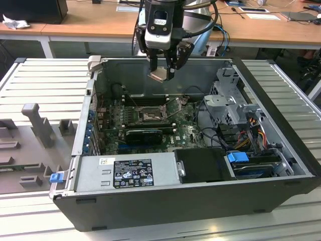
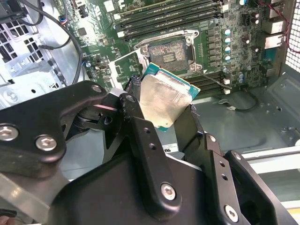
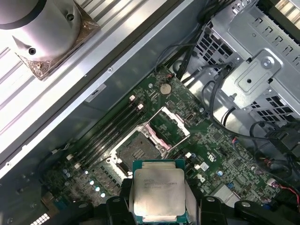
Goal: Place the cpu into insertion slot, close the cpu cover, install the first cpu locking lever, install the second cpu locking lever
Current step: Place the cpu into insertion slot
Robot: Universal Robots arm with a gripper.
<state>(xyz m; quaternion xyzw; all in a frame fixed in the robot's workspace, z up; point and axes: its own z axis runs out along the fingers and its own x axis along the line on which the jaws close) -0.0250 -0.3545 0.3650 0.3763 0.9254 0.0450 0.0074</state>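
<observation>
The cpu (image 2: 164, 105) has a pale silver-grey top, clouded with dull smudges, and a teal-green rim. The gripper (image 2: 162, 101) is matte black with silver screw heads. The board (image 2: 220, 28) is deep green, dotted with pale blue-white capacitor tops and tiny silver solder points. The insertion slot (image 2: 169, 50) is dark grey in the centre, with a black frame and silver metal edging. The cpu cover (image 3: 176, 121) is pale silver. The case (image 1: 175, 201) is black outside and grey inside. The power supply (image 1: 133, 173) is silver-grey with a black label. The latch (image 1: 56, 176) is bright blue. The table (image 1: 45, 80) is pale grey, ribbed in parallel stripes
</observation>
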